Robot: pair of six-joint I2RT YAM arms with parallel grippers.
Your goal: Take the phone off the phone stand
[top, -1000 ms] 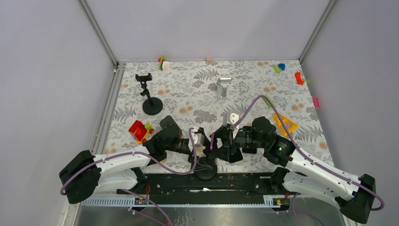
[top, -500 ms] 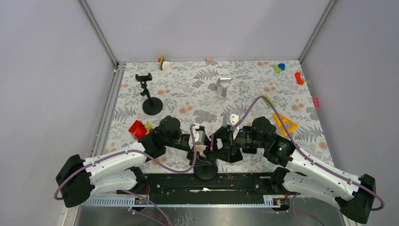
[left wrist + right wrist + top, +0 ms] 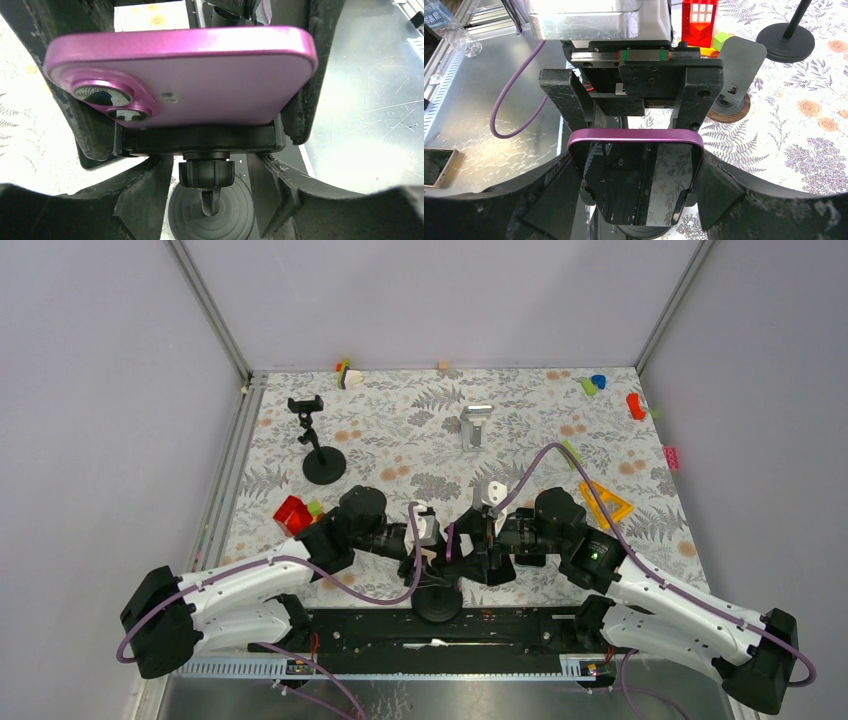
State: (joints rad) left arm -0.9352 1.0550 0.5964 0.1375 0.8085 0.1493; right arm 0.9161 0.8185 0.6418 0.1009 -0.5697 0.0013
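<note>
Floral cloth covers the table (image 3: pixel 420 430), with grey walls on three sides. From above, the phone stand (image 3: pixel 437 604) shows only its round black base at the near edge. The left gripper (image 3: pixel 428 543) and right gripper (image 3: pixel 480 545) meet nose to nose directly over that base, and what the stand holds is hidden beneath them in this view. (A spare black stand (image 3: pixel 322 455) sits well beyond the phone stand, to the left.)

Left wrist view: the phone (image 3: pixel 200 75) — pink, back and lenses showing — stands upright in the phone stand's cradle. The right gripper's fingers (image 3: pixel 308 85) press against its two long sides, clamped on it. The left gripper's own fingers (image 3: pixel 145 195) stand apart below the cradle, one on each side of the stand's ball joint, with a sliver of gap at each.

Right wrist view: the screen faces this camera, and the right fingertips (image 3: pixel 574 185) hug the phone's long sides above the stand.

By my judgement, the step in hand is bracing the stand. Done well, the left jaws take the neck rather than the phone, squarely and firmly. Only then should the right draw the phone straight out through the cradle's open side — no twisting, or the base may tip.
</note>
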